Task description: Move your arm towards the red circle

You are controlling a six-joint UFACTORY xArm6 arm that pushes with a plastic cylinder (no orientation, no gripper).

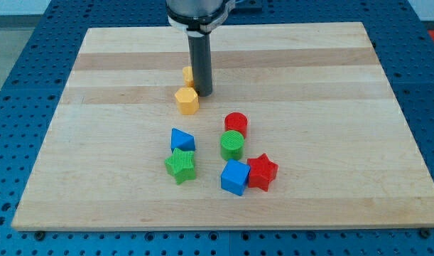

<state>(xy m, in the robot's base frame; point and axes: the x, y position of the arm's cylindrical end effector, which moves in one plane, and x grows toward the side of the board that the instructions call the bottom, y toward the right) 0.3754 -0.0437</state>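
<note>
The red circle is a short red cylinder near the board's middle, just above the green cylinder. My tip rests on the board up and to the left of the red circle, with a gap between them. The tip stands just right of the yellow hexagon block. A second yellow block is partly hidden behind the rod.
A blue triangle block and a green star lie left of the green cylinder. A blue cube and a red star lie below it. The wooden board sits on a blue perforated table.
</note>
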